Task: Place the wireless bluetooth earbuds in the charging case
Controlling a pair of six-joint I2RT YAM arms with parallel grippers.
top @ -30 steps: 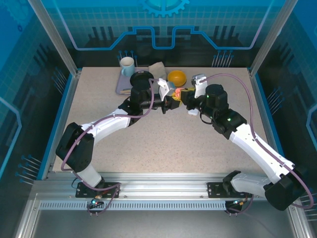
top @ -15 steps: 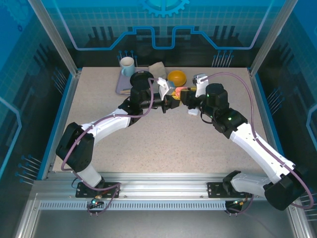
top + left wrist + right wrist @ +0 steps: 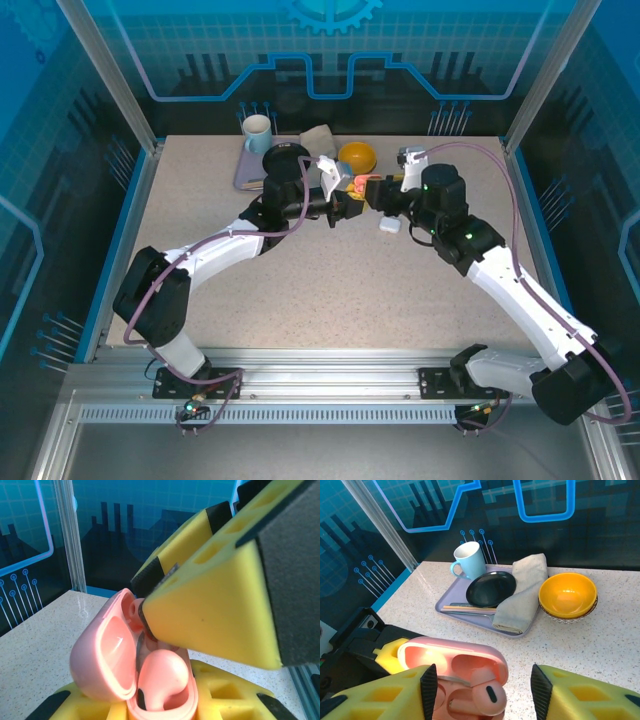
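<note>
The left fingers (image 3: 225,700), yellow with dark pads, are clamped tight on the base of a salmon-pink charging case (image 3: 454,655) whose lid stands open. The right fingers (image 3: 385,700) stand well apart, one overlapping the case in the right wrist view, the other clear to its right, gripping nothing. One salmon-pink earbud (image 3: 489,698) sits in the open base, rounded end up.

The socket beside it is partly hidden by a finger and too blurred to read. The bottom of the case is cut off by the picture edge in the right wrist view and covered by a finger in the left wrist view. Whether it rests on the table (image 3: 330,290) cannot be told.

From above, the case is at the back middle of the speckled table, where the two arms meet. A small white object (image 3: 390,226) lies on the table just in front of the right wrist, too small to make out.

Behind the case stands a yellow bowl (image 3: 568,595). To its left, a lilac tray (image 3: 446,600) holds a pale blue mug (image 3: 470,560), a black plate (image 3: 491,588) and a grey cloth (image 3: 522,592) draped over the tray's edge.

A wide stretch of table lies between the arms and the near rail. Blue panelled walls close in the left, right and back edges.
</note>
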